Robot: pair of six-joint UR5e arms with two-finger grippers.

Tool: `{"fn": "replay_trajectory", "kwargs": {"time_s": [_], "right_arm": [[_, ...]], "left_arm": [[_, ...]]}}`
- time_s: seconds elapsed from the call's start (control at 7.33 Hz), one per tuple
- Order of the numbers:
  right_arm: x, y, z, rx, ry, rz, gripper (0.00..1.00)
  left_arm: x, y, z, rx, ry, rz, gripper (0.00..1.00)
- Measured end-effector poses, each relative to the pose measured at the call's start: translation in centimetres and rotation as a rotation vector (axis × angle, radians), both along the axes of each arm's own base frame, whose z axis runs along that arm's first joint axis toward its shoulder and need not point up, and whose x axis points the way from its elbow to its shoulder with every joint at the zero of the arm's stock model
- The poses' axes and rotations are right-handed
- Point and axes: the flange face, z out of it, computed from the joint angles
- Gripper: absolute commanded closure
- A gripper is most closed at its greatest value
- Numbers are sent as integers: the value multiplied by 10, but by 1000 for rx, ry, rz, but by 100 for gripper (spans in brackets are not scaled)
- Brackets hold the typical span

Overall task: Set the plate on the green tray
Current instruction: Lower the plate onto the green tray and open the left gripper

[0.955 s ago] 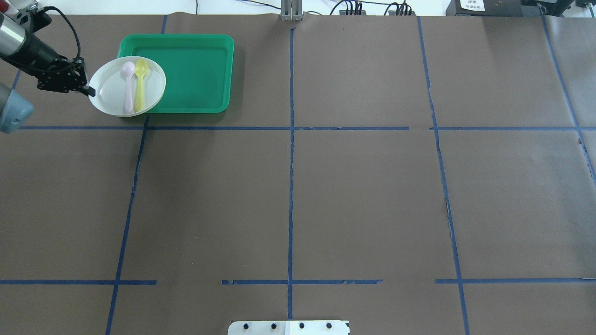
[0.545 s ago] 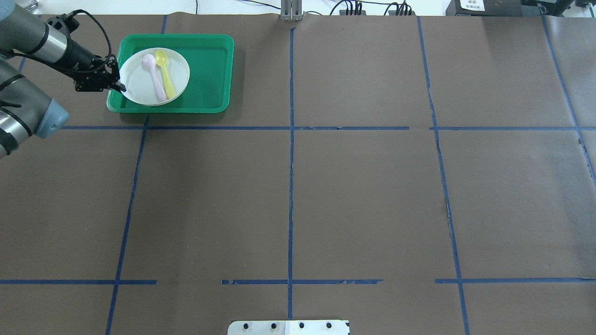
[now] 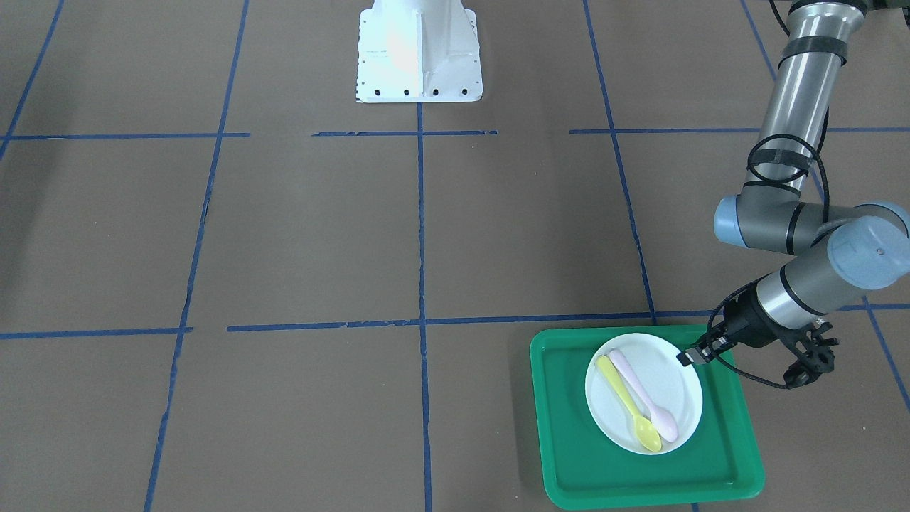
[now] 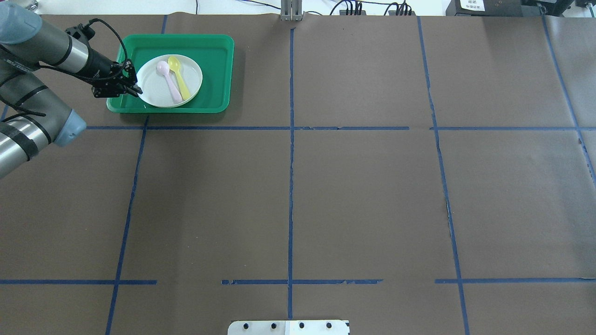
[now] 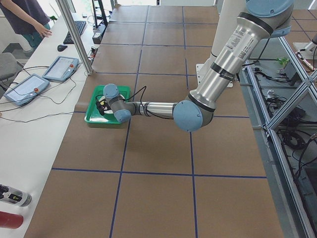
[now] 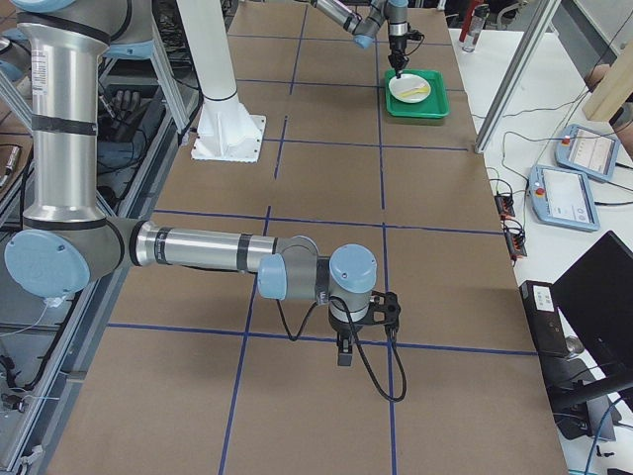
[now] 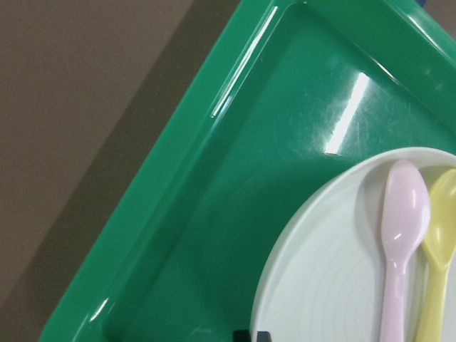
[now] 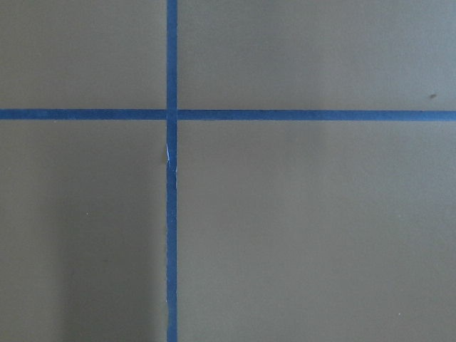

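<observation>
The white plate point(image 4: 158, 90) sits near the middle of the green tray point(image 4: 214, 70), with a pink spoon point(image 4: 168, 81) and a yellow spoon point(image 4: 179, 74) on it. My left gripper point(image 4: 135, 89) is shut on the plate's left rim. The front-facing view shows the plate point(image 3: 665, 377), the tray point(image 3: 569, 441) and the left gripper point(image 3: 688, 355) pinching the rim. The left wrist view shows the plate point(image 7: 335, 285) over the tray floor point(image 7: 235, 178). My right gripper point(image 6: 341, 351) hangs over bare table far away; I cannot tell if it is open or shut.
Brown paper with blue tape lines point(image 4: 291, 139) covers the table. The robot base plate point(image 4: 288, 327) is at the near edge. Cables and boxes point(image 4: 372, 8) lie along the far edge. The tray lies in the far left corner.
My left gripper carried the plate rightward from over the tray's left rim to inside the tray. The spoons stayed on the plate.
</observation>
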Motion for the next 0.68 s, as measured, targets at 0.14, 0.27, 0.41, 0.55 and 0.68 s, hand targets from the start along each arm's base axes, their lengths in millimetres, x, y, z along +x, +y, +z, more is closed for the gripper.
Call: {"fn": "replay_trajectory", "kwargs": {"time_s": [0.14,0.27,0.41,0.55,0.68], "right_arm": [[0,0,0,1,0,0,0],[0,0,0,0,0,0,0],[0,0,0,0,0,0,0],[0,0,0,0,0,0,0],[0,0,0,-1,0,0,0]], "left_arm": [[1,2,2,10,3,-1,0],[1,3,2,14,5,-2,0],[-3,1,2,17,6,-7,0],[-11,-1,0,23,10,-14,0],[-23,0,-3,37,18,-13,0]]}}
